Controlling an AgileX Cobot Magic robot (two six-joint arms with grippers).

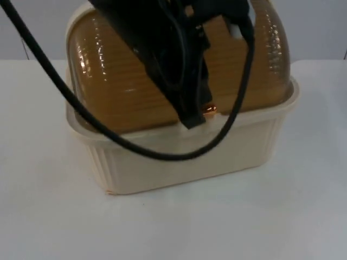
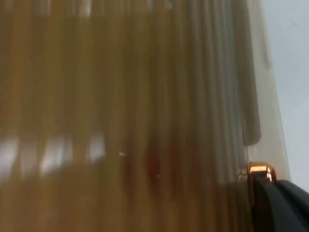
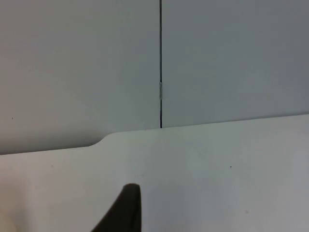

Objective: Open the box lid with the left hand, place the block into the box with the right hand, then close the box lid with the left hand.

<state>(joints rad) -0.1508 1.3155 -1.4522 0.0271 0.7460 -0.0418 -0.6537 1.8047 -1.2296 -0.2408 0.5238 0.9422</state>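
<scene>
The left hand (image 1: 192,120), its fingers' spacing impossible to tell, rests at the front edge of the ribbed amber translucent domed lid (image 1: 119,81), down on the cream plastic box (image 1: 179,160) mid-bench (image 1: 49,216), while the right hand (image 3: 123,212) waits over bare bench.

The shut amber lid (image 1: 130,86) blocks entry into the box (image 1: 179,160).

I see a cream box (image 1: 184,157) of matt plastic with fine vertical ribs, its amber lid (image 1: 119,81) translucent, ridged and glossy. On the lid's front edge gleams a coppery metallic knob (image 1: 210,110). Under the box, the white table (image 1: 49,206) looks smooth and matt.
</scene>
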